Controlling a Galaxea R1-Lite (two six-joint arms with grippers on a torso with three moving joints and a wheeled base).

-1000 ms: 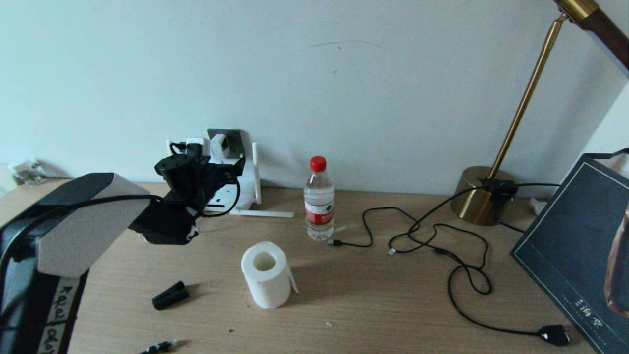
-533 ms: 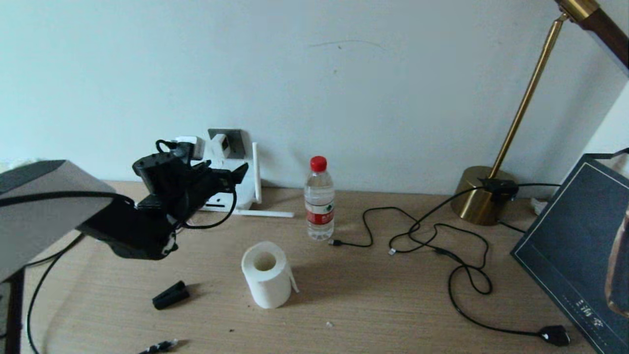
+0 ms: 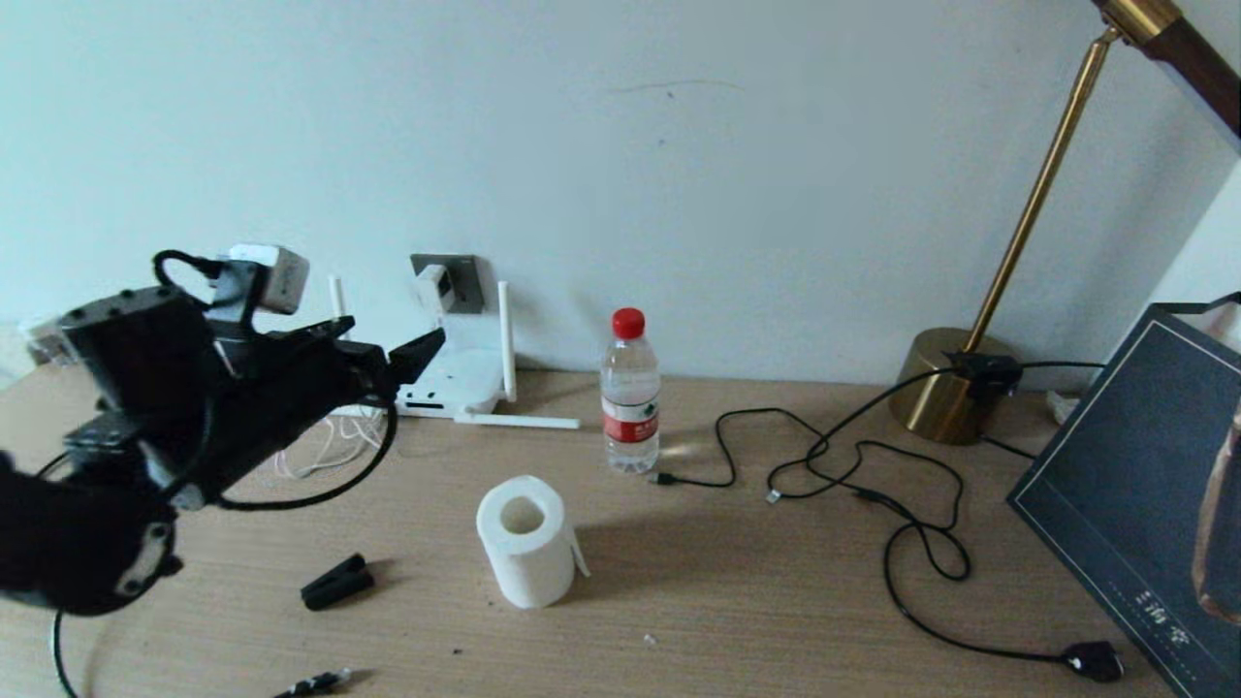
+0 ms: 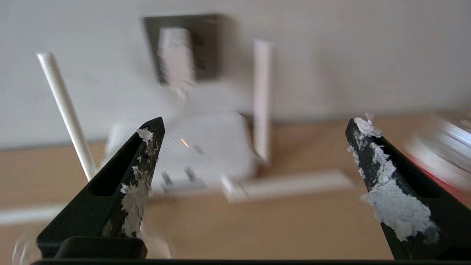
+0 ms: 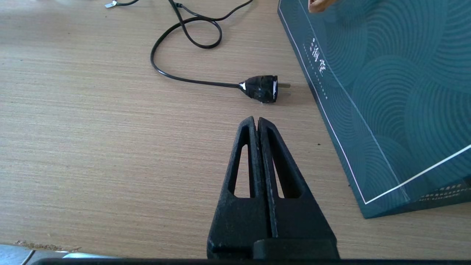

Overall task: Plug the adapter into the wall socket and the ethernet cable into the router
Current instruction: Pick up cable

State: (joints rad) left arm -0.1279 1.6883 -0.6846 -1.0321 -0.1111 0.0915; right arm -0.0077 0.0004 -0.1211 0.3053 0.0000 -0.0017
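While the left gripper (image 4: 254, 127) is hanging wide open and empty short of the router (image 3: 456, 380), with the adapter (image 3: 433, 288) sitting in the wall socket (image 3: 458, 281) beyond, any blind advance is risking knocking an antenna (image 3: 505, 339).

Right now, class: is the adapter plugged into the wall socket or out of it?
Plugged in. The adapter sits against the wall socket, with no gripper touching it; the left gripper hangs open in front of the router.

left pincer (image 3: 388, 351) drawn back from the router (image 3: 456, 380), jaws spread, router now unobstructed
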